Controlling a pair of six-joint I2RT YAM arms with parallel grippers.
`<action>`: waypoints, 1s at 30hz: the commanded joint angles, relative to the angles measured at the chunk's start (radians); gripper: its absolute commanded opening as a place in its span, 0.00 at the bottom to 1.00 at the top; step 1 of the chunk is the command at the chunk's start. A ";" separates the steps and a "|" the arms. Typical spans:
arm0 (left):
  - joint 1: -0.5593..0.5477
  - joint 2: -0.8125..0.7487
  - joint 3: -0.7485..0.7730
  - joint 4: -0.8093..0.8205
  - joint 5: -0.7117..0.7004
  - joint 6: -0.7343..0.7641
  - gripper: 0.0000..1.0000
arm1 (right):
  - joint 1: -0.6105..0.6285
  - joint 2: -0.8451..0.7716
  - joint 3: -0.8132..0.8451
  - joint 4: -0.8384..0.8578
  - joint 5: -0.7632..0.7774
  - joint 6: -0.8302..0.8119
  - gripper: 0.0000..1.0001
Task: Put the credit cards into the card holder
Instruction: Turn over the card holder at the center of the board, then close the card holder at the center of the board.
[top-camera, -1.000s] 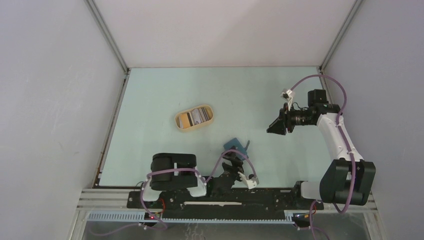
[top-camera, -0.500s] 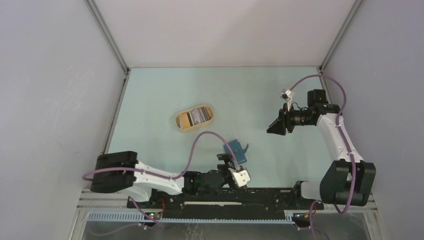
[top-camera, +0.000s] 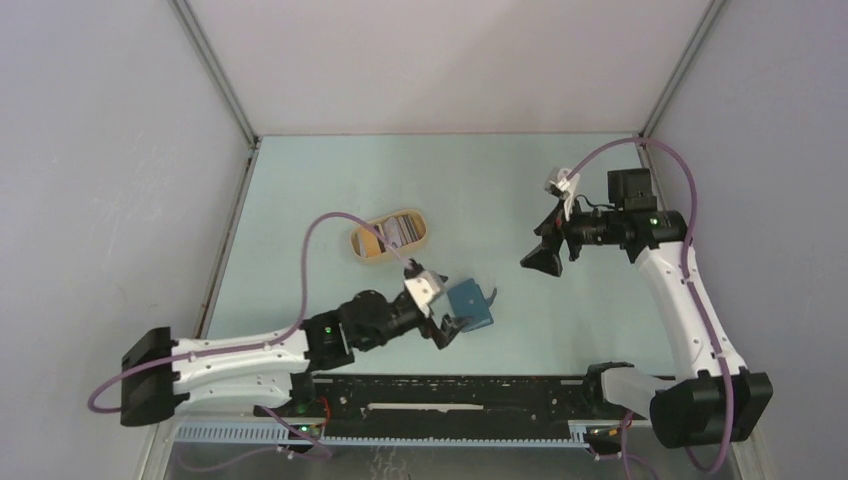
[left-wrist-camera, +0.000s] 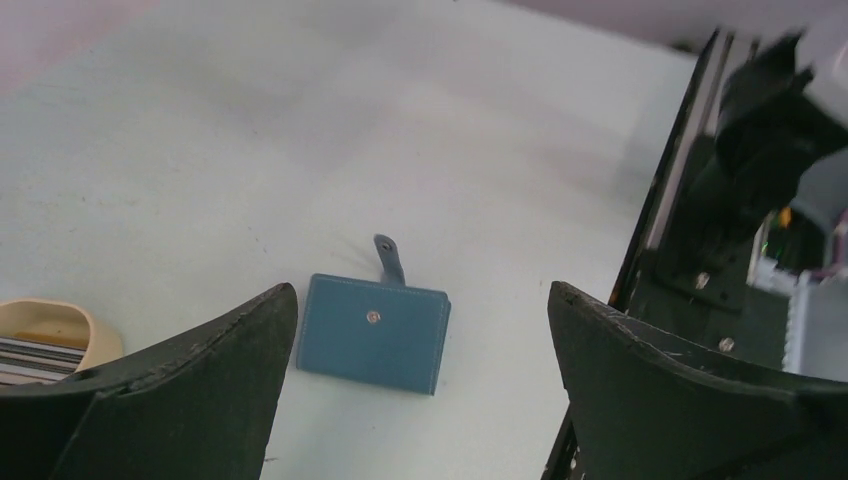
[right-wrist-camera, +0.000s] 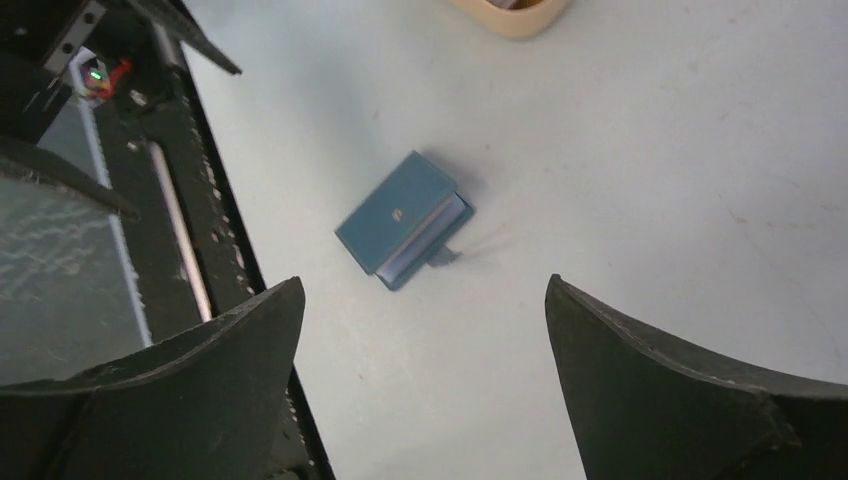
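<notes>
The card holder (top-camera: 470, 303) is a teal-blue wallet lying folded shut on the table, snap side up, with its strap sticking out. The left wrist view shows the card holder (left-wrist-camera: 372, 333) below and between the fingers, and in the right wrist view the card holder (right-wrist-camera: 400, 220) lies farther off. The credit cards (top-camera: 396, 231) stand stacked in a tan oval tray (top-camera: 362, 245). My left gripper (top-camera: 447, 327) hovers open just left of the wallet, empty (left-wrist-camera: 420, 288). My right gripper (top-camera: 541, 258) hangs open and empty above the table to the right (right-wrist-camera: 424, 284).
The black mounting rail (top-camera: 450, 395) runs along the near table edge, close in front of the wallet. White enclosure walls (top-camera: 120, 200) stand on the left, right and back. The tray's rim (left-wrist-camera: 60, 318) shows at the left wrist view's left edge.
The left arm has unfolded from the rail and swung its gripper up beside the wallet. The right gripper has opened wider and shifted slightly left.
</notes>
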 joint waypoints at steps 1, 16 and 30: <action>0.115 -0.127 -0.089 0.073 0.138 -0.167 1.00 | 0.044 0.109 0.066 -0.057 -0.074 0.063 1.00; 0.463 -0.067 -0.188 0.217 0.336 -0.558 0.98 | 0.153 0.186 -0.191 0.411 0.097 0.537 0.92; 0.493 0.421 0.031 0.201 0.435 -0.680 0.48 | 0.242 0.343 -0.225 0.442 0.342 0.624 0.64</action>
